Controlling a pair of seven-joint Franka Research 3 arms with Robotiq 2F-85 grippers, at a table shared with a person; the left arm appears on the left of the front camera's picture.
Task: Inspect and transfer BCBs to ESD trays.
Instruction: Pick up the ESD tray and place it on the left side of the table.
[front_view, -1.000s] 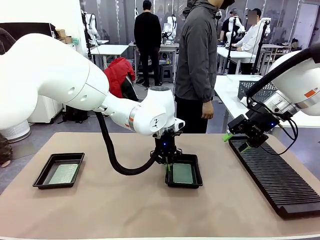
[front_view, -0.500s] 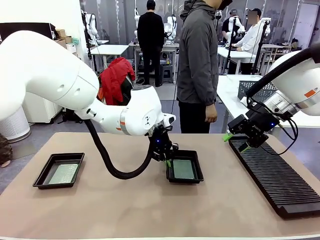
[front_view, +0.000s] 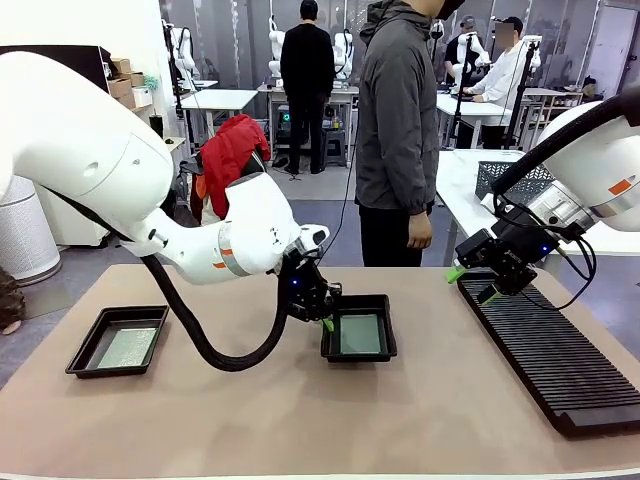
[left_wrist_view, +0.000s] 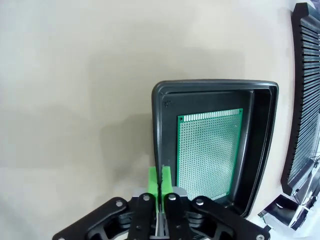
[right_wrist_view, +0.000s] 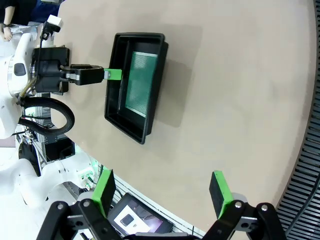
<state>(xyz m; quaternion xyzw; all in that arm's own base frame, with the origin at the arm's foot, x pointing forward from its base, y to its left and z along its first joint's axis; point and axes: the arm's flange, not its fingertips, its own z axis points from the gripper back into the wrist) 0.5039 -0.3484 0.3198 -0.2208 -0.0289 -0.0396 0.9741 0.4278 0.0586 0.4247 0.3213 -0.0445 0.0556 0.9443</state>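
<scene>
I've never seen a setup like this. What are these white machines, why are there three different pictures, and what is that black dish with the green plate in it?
The white machines are two robot arms at one table. One picture looks across the table; the other two come from cameras on each arm's wrist, looking along its gripper.

The left gripper is shut on the rim of the middle ESD tray, a shallow black dish. A green circuit board lies flat inside it. A second tray with its own board sits at the table's left.

The right gripper is open and holds nothing, up over a long black slotted rack. A person stands at the far side.
</scene>
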